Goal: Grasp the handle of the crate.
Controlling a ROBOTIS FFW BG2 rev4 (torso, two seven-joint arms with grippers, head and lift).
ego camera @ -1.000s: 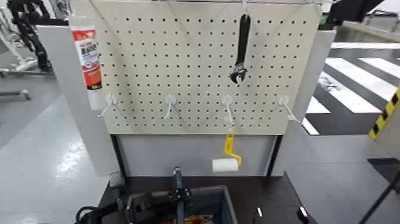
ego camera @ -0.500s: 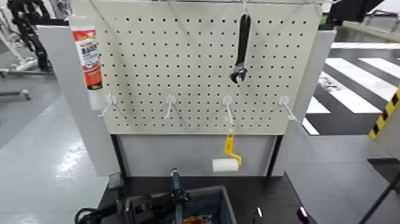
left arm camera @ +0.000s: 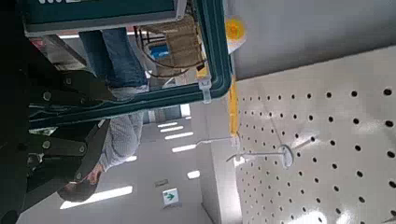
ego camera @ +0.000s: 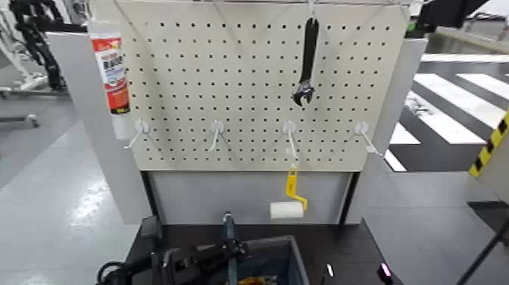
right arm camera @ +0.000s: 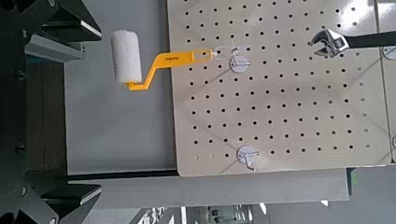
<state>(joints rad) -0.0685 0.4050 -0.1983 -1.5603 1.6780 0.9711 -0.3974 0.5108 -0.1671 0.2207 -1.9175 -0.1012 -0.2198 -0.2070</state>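
The blue-grey crate [ego camera: 294, 254] sits at the near edge of the black tabletop, with orange and yellow tools [ego camera: 254, 280] just showing inside. Its handle [ego camera: 227, 226] stands upright over the crate's middle as a narrow dark bar. My left gripper [ego camera: 226, 251] reaches in from the left and is closed around the lower part of the handle. In the left wrist view its dark fingers [left arm camera: 65, 93] show at the left edge. My right gripper [right arm camera: 47, 112] is open and empty, facing the pegboard; it is out of the head view.
A white pegboard [ego camera: 257, 83] stands behind the table with a black wrench [ego camera: 307, 64], a caulk tube [ego camera: 112, 72], bare hooks and a yellow-handled paint roller [ego camera: 288, 203]. A person [left arm camera: 117, 140] shows far off in the left wrist view.
The handle and crate swayed slightly left, then back right, together with my left gripper. Nothing else moved.
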